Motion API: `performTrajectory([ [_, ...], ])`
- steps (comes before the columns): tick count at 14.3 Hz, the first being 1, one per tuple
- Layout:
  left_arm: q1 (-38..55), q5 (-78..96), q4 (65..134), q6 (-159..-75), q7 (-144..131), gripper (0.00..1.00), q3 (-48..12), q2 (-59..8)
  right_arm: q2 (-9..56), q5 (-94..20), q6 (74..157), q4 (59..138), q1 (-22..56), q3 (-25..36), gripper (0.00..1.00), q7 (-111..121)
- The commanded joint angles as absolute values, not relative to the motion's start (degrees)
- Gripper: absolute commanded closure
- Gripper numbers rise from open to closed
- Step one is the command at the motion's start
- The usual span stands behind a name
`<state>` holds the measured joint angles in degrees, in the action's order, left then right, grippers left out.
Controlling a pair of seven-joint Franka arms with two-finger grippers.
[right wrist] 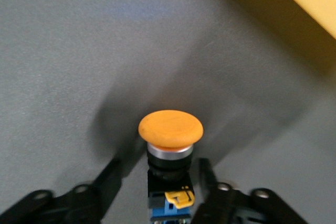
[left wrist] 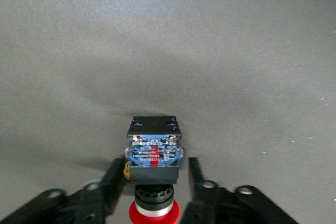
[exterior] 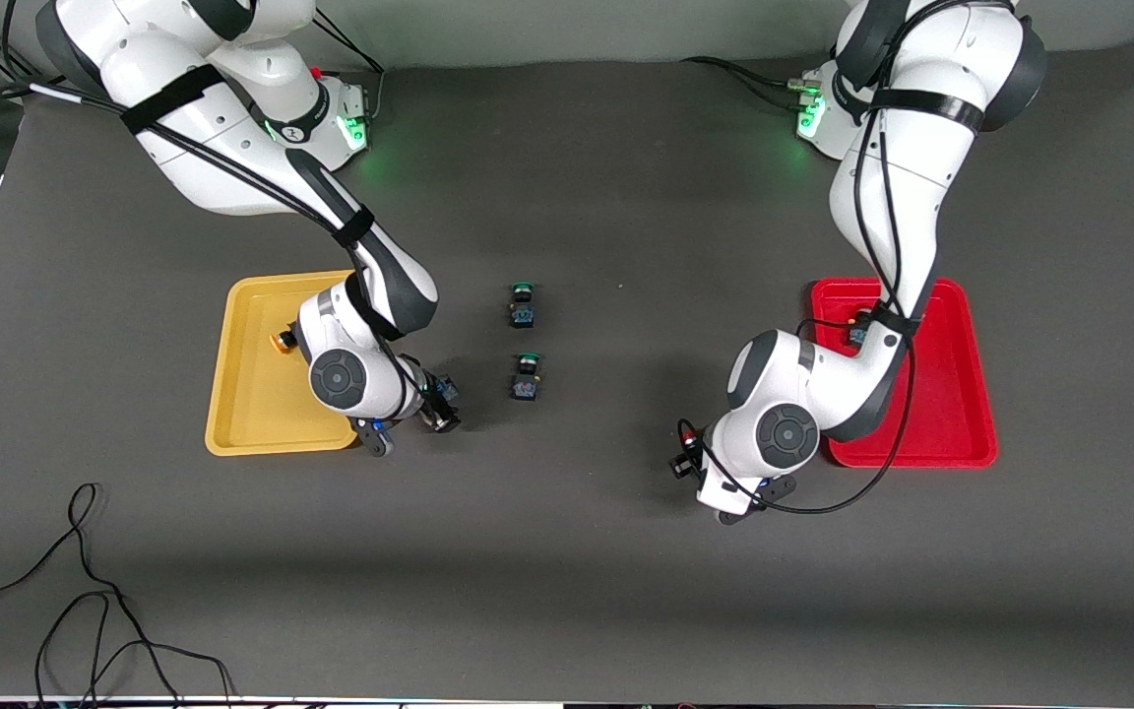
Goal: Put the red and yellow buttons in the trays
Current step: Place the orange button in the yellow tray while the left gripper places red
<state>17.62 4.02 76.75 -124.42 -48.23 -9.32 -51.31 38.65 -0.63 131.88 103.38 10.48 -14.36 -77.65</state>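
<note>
Front view, green-capped switches between grippers

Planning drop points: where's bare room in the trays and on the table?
Red tray: bare nearer the camera than its red button. Yellow tray: bare nearer the camera than its yellow button. Table bare between green buttons and left gripper. Crowded: right gripper beside the yellow tray's corner.
</note>
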Motion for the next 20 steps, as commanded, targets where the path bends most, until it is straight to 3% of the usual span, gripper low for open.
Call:
performTrajectory([
  [1,17.5,3.6,75.5,-119.0,-49.0,1.00,-8.9,-48.8,35.5,0.2,131.7,104.9,10.4,-14.8,1.00,-80.0],
  [5,16.7,3.7,76.0,-98.0,-47.2,1.00,-8.8,-36.2,28.7,-1.5,124.0,106.1,9.1,-14.8,1.00,-78.8],
  [8,10.3,3.5,83.8,-87.6,-35.6,1.00,-8.6,-23.7,20.8,-2.0,113.2,106.3,5.5,-14.1,1.00,-72.9],
  [11,2.1,1.6,102.1,-93.5,-19.3,1.00,-8.5,-10.5,13.7,-2.5,112.8,112.2,3.1,-9.3,1.00,-61.2],
  [13,-2.3,0.4,110.9,-100.9,-10.5,1.00,-8.4,-7.5,14.3,-5.5,115.6,114.3,3.1,-3.7,1.00,-52.3],
  [16,-7.8,-1.8,115.7,-114.1,-1.3,1.00,-8.4,-12.3,18.5,-5.8,130.2,121.7,3.0,1.1,1.00,-41.8],
  [20,-10.5,-4.8,116.0,-122.9,0.6,1.00,-8.4,-20.1,23.8,-6.2,136.6,121.6,3.1,1.2,1.00,-41.8],
])
